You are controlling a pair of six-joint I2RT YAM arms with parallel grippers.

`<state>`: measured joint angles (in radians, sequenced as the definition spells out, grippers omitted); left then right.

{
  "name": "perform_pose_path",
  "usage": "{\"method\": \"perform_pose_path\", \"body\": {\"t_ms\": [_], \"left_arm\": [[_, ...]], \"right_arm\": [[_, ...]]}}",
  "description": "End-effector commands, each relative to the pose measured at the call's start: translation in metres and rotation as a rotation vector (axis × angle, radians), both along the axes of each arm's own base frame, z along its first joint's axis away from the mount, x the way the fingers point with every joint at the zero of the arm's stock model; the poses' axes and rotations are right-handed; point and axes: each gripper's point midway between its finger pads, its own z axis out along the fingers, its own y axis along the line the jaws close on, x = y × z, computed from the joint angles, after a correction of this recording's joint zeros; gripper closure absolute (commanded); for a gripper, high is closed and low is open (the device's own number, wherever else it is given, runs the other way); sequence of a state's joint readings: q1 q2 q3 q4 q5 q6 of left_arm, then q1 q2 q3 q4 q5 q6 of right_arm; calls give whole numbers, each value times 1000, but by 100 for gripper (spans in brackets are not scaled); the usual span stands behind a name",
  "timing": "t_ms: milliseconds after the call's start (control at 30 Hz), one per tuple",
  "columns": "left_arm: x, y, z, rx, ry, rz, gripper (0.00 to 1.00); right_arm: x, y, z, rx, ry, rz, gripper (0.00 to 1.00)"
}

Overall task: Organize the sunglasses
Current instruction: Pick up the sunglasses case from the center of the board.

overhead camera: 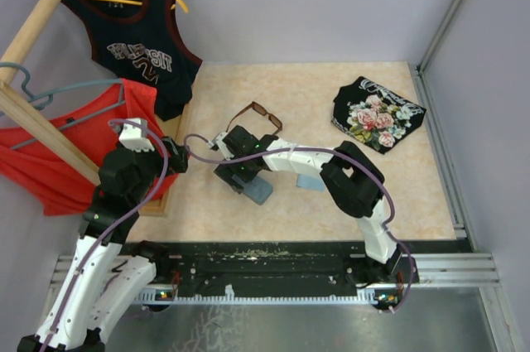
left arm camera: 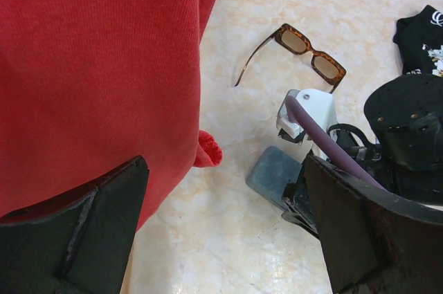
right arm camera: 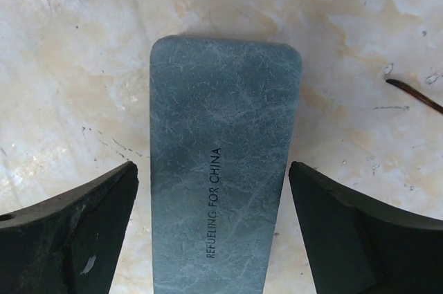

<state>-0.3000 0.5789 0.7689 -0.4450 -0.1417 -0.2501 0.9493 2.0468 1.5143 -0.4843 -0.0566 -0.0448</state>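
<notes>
One pair of slim tortoiseshell sunglasses (left arm camera: 309,50)

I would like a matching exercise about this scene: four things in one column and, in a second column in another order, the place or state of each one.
Things
1. sunglasses
2. grey-blue case
3. red garment
4. black floral shirt

Places or states
A. folded, at the far right of the table
B. flat on the table, inside the open right gripper
C. hanging at the left
D. unfolded on the table, beyond the case

Pairs: 1-D, 2-B, 3-C, 4-A
</notes>
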Motion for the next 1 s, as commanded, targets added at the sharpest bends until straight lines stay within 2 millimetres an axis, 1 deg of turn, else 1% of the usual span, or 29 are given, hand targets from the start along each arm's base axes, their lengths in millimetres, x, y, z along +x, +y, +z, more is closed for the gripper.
{"method": "perform_pose_path", "body": {"t_ms": [0, 133, 367, 633, 800, 867, 967], "left_arm": [[3, 0, 2, -11, -17, 2, 0], [3, 0, 2, -11, -18, 1, 0], [3, -1, 2, -11, -16, -1, 0], [3, -1, 2, -12, -17, -1, 0], [3, -1, 2, -12, -17, -3, 0], [3, -1, 2, -12, -17, -3, 0], [2, -1, 3, -13, -21, 0, 0]], "right_arm": [[3, 15, 13, 16, -36, 23, 10], [5, 15, 15, 18, -43, 18, 14], [9, 17, 20, 20, -61, 13, 15], [9, 15, 14, -9, -53, 22, 16], [8, 14, 7, -28, -45, 26, 16], [8, 13, 5, -35, -43, 27, 19], [9, 14, 7, -28, -53, 24, 23]]}}
